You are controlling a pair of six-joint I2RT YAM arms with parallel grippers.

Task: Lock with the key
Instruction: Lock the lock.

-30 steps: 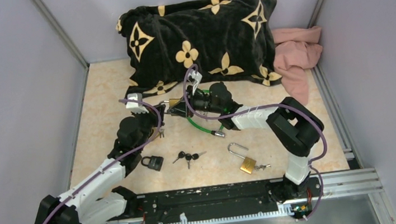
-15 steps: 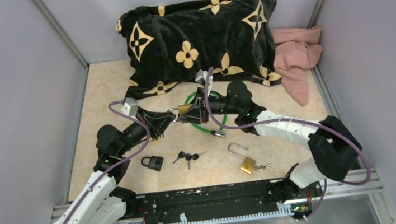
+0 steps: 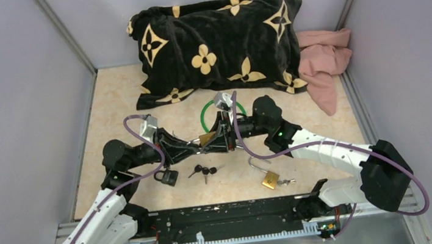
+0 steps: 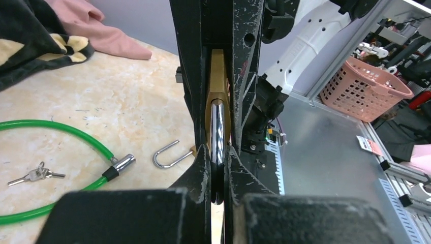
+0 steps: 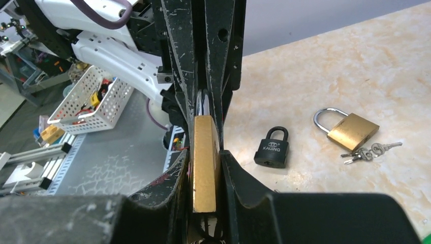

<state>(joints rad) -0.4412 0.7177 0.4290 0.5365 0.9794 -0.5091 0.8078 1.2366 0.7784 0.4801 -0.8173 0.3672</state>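
Mid-frame, well above the table (image 3: 114, 109), the brass padlock (image 3: 207, 139) is held from both sides: right claw (image 5: 204, 155) clenched on its body, left claw (image 4: 218, 152) clenched on its shackle (image 4: 217, 127). The smooth shackle could slip or twist aside if the push goes off-axis.

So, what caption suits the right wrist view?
Right gripper clamps a brass padlock while the left gripper pinches its shackle; a black padlock and second brass padlock lie nearby.
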